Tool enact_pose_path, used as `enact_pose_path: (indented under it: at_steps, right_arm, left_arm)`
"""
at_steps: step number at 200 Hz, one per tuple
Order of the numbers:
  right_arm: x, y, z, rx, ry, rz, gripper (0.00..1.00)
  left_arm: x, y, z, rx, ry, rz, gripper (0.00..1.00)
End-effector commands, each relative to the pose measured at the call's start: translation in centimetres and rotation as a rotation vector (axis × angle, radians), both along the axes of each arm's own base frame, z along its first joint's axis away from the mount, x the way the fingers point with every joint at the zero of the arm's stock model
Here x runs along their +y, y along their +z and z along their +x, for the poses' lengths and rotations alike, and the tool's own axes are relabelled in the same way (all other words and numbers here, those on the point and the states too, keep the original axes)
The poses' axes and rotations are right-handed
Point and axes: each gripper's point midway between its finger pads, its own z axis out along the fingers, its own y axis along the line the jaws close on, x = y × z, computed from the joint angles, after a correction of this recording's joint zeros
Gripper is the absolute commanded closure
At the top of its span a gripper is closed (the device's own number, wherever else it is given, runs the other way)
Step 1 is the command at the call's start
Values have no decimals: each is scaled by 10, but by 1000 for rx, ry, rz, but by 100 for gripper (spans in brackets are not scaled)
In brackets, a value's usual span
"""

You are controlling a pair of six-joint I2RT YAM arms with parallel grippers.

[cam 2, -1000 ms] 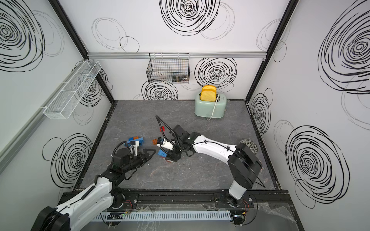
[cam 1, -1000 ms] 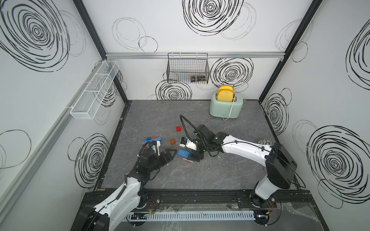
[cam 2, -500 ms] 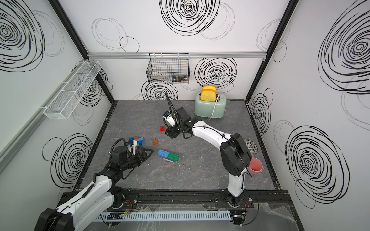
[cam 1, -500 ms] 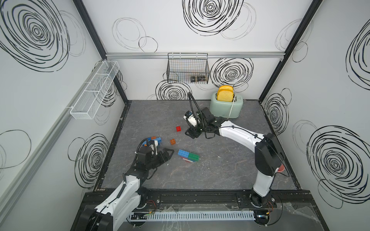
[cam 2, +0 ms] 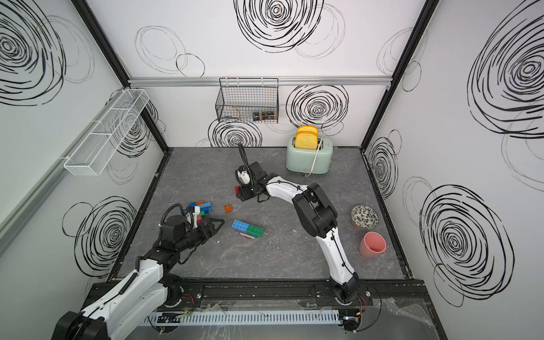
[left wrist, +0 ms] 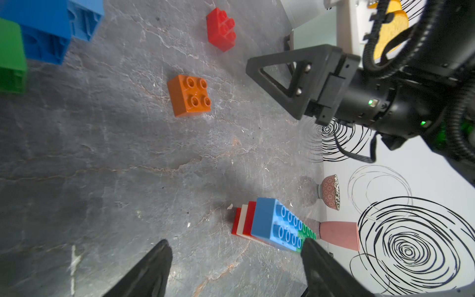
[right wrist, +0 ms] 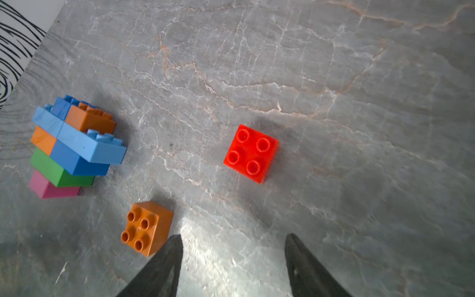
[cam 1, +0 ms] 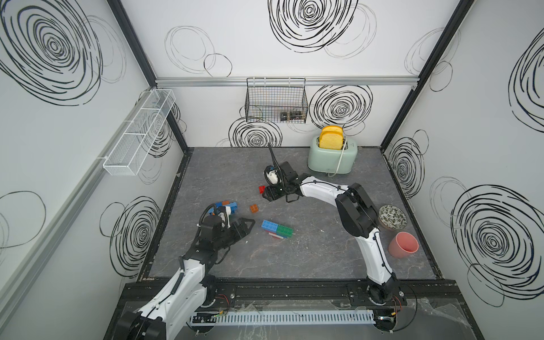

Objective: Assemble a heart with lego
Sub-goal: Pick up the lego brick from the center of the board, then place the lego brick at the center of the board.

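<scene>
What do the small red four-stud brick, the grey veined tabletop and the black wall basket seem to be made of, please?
The small red four-stud brick looks like glossy moulded plastic: uniform colour, crisp edges, shiny studs. The grey veined tabletop looks like stone or stone-print laminate, semi-gloss: pale veins, a glare patch. The black wall basket looks like thin dark-coated metal wire: an open grid.

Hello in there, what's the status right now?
Left tool open, empty. Right tool open, beside red brick. Blue-green stack free, mid-table. Nothing in the way.

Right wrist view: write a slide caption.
Open right end effector hovers over the table, red brick ahead, orange brick close by.
</scene>
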Motion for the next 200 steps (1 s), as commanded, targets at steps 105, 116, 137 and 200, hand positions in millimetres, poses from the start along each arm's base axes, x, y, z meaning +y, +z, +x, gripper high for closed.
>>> enact_pose_path:
  at_steps: [105, 116, 137, 200]
  right_arm:
    - [37, -20, 36, -199, -76, -88, 47]
    - [36, -23, 37, -210, -78, -109, 49]
    - [35, -22, 38, -222, -81, -135, 56]
    - [20, -10, 32, -229, -56, -214, 73]
  left_arm:
    - [-3, 3, -1, -19, -9, 1, 15]
    - [-4, 3, -1, -20, -14, 2, 15]
    - [-5, 4, -2, -25, -15, 11, 15]
    - [-5, 5, -3, -32, -12, 17, 15]
